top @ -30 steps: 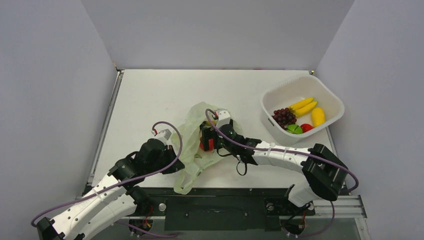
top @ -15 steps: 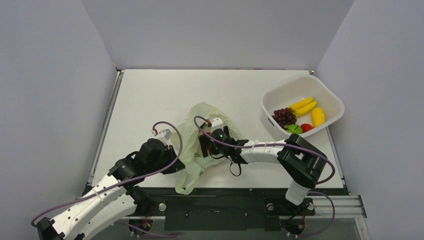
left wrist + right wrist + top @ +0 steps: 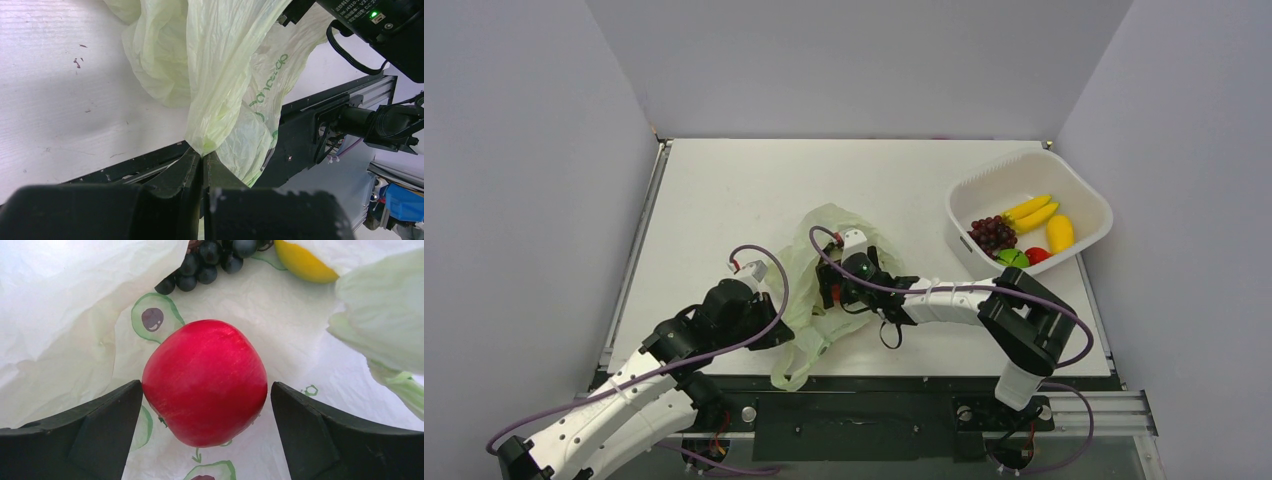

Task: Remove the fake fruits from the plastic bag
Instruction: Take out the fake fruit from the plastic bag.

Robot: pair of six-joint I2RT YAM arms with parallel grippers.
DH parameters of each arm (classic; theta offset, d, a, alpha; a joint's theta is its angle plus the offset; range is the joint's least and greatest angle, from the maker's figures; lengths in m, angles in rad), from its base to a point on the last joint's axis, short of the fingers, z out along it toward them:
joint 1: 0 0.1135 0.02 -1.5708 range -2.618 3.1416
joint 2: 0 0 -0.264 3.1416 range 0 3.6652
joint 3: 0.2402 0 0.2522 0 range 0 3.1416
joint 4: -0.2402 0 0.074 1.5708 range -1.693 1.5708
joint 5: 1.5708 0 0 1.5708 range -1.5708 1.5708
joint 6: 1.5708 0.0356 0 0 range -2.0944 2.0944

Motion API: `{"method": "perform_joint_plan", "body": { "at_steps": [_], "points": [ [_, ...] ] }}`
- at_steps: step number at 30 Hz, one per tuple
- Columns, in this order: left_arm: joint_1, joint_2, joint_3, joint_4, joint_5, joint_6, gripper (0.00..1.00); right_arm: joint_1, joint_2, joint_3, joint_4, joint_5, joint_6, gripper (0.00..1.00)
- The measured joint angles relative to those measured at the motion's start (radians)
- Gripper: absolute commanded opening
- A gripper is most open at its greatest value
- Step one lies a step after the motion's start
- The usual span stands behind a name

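The pale green plastic bag lies crumpled in the middle of the table. My left gripper is shut on a pinched fold of the plastic bag near the front edge. My right gripper reaches into the bag's mouth, open, its fingers on either side of a glossy red fruit lying on the bag's printed lining. The left finger is almost against the fruit and the right one is close to it too. In the top view the right gripper is in plain view above the bag.
Deeper in the bag lie dark grapes and a yellow fruit. A white basket at the right holds bananas, a grape bunch and other fruits. Black rail runs along the table's front edge.
My right arm has folded in and its gripper has moved down, deeper into the bag. The left gripper has kept its hold on the bag.
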Motion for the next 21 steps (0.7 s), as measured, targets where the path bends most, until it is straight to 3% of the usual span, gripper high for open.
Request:
{"method": "perform_joint_plan", "body": {
  "at_steps": [6,13,21],
  "points": [
    [0.000,0.000,0.000,0.000,0.005,0.000,0.00,0.000,0.000,0.028,-0.010,0.011,-0.008,0.94],
    [0.000,0.000,-0.006,0.003,0.010,0.000,0.00,0.000,0.027,0.077,-0.010,0.010,-0.008,0.77],
    [0.000,0.000,-0.006,0.003,0.010,0.000,0.00,0.000,0.063,0.079,-0.011,-0.002,0.003,0.79]
  ]
}}
